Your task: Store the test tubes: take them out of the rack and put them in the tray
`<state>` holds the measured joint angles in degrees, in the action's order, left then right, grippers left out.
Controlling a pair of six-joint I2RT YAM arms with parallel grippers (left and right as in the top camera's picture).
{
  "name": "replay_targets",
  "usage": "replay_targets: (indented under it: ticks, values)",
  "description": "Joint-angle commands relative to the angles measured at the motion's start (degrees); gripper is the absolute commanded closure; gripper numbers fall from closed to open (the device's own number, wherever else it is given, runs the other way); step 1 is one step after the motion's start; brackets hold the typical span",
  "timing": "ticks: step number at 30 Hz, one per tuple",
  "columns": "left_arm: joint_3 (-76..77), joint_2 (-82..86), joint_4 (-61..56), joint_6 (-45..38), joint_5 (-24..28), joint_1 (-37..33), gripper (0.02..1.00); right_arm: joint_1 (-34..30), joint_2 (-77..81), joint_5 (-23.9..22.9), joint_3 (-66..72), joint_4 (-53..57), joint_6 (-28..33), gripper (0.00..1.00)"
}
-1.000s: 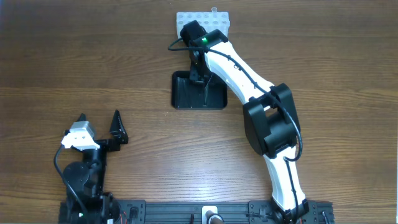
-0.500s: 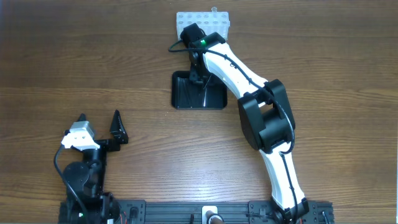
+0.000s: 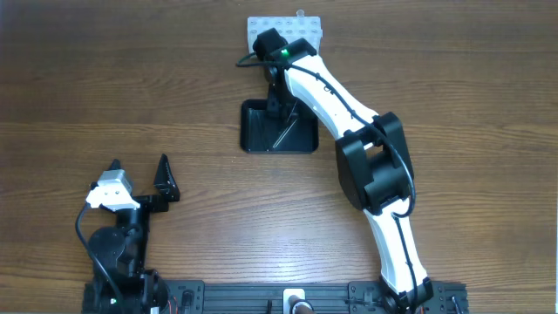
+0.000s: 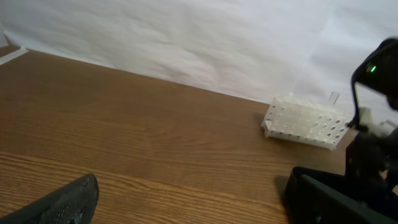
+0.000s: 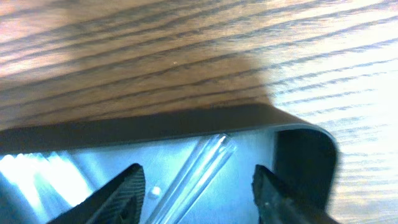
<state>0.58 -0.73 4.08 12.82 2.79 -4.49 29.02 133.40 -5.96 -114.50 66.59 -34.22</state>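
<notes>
My right pincer (image 5: 202, 190) hangs with its jaws spread wide over the black rectangular plastic tray (image 3: 249, 131). A clear slender test tube (image 5: 208, 162) lies loose on the tray's floor. The white perforated plastic rack (image 3: 292, 28) sits at the tray's twelve o'clock, with one upright clear tube (image 3: 301, 14) at its far corner. My left pincer (image 3: 139, 173), also spread, sits well apart at the tray's eight o'clock.

Right arm (image 3: 333, 98): white links, black joints, green light (image 3: 284, 58) near the wrist, thin black cable (image 3: 247, 59). Left arm (image 3: 122, 240): black, white wrist block (image 3: 109, 194), black left gripper (image 3: 139, 163)
</notes>
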Motion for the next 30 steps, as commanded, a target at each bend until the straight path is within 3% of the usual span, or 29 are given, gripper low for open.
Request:
replay_targets:
  ticks: [1, 6, 15, 25, 30]
  values:
    - [-0.24, 0.35, 0.26, -0.85, -0.28, -0.28, 0.023, -0.55, -7.34, -0.72, -4.28, 0.11, 2.12, 0.4]
    - [-0.24, 0.35, 0.26, -0.85, -0.28, -0.28, 0.02, -1.31, -10.4, -6.12, -5.66, -2.34, 3.5, 0.364]
    - [-0.24, 0.35, 0.26, -0.85, -0.28, -0.28, 0.023, -3.72, -10.47, -18.88, -5.66, -18.93, 18.32, 0.233]
    - [-0.24, 0.35, 0.26, -0.85, -0.28, -0.28, 0.02, -5.97, -5.44, -19.58, -5.62, -32.13, 23.02, 0.11]
    - [-0.24, 0.35, 0.26, -0.85, -0.28, -0.28, 0.02, -5.95, -1.75, -19.39, -5.62, -37.11, 27.32, 0.099]
